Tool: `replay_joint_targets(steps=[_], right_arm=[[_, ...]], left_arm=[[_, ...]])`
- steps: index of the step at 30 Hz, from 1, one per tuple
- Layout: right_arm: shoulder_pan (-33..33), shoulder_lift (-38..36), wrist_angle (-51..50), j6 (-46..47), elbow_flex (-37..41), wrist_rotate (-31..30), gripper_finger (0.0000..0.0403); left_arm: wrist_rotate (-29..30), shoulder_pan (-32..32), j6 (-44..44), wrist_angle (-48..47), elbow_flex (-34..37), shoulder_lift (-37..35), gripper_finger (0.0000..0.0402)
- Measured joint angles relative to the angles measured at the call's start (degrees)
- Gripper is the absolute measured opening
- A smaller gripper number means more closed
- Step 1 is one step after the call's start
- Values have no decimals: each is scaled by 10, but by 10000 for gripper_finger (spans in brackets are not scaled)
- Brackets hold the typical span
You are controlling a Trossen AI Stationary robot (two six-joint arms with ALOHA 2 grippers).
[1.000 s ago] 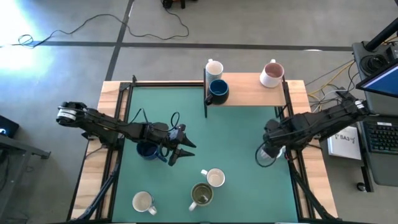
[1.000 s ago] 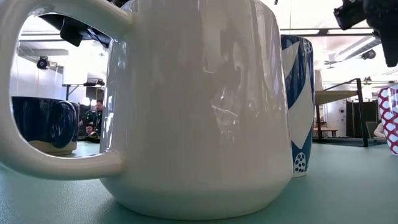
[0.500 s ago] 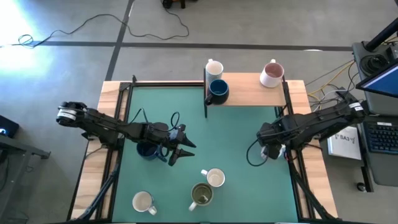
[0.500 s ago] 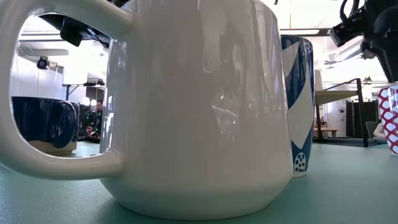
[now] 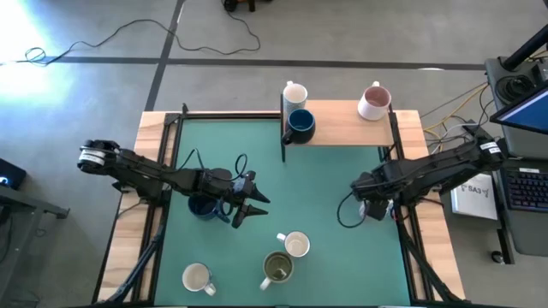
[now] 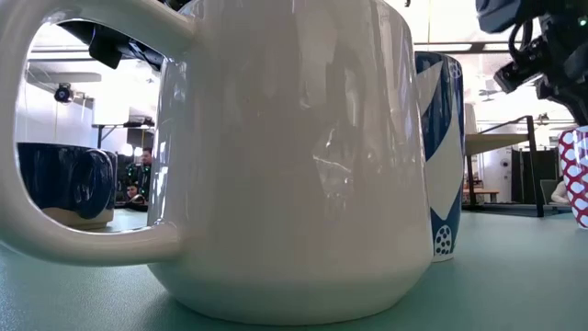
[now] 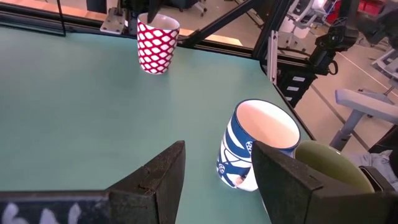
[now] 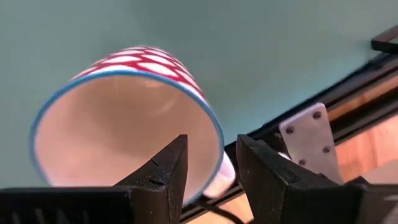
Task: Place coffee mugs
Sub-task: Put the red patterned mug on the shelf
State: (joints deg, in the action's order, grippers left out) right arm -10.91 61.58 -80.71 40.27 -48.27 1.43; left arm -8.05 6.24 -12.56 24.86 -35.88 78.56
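Observation:
My right gripper [image 8: 211,146] hangs open, pointing down, just over a red-and-white patterned mug [image 8: 134,99] that stands near the table's right edge [image 7: 157,43]. One finger is over the mug's mouth and one is outside its rim. My left gripper [image 7: 217,148] waits open above the mat at centre left [image 5: 244,210]. Ahead of it stand a blue-and-white mug [image 7: 255,146] and an olive mug [image 7: 329,168]. A navy mug [image 5: 203,208] stands under the left arm. A white mug [image 5: 197,276] sits near the front.
A wooden shelf [image 5: 342,133] at the back right carries a white mug [image 5: 294,92], a navy mug [image 5: 300,126] and a white mug with a pink inside [image 5: 375,101]. A black frame rail [image 8: 373,93] runs along the mat's right edge beside the patterned mug.
My right gripper has come down toward the red-and-white patterned mug and has rolled about its wrist, still open. The mug has not moved.

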Motion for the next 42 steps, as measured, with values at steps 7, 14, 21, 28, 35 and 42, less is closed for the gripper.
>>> replay_joint_targets(steps=[7,14,21,28,35,42], right_arm=[[10,0,56,-17,28,5,121],[21,0,62,-28,28,22,41],[54,-2,62,22,25,71,16],[100,-12,21,69,-45,70,14],[157,-12,-77,101,-133,25,13],[226,-11,-92,82,-209,-11,13]], left_arm=[[0,0,0,0,0,0,168],[0,0,0,0,0,0,168],[0,0,0,0,0,0,168],[0,0,3,0,0,0,168],[0,0,3,-5,0,0,168],[0,0,3,-10,0,0,168]])
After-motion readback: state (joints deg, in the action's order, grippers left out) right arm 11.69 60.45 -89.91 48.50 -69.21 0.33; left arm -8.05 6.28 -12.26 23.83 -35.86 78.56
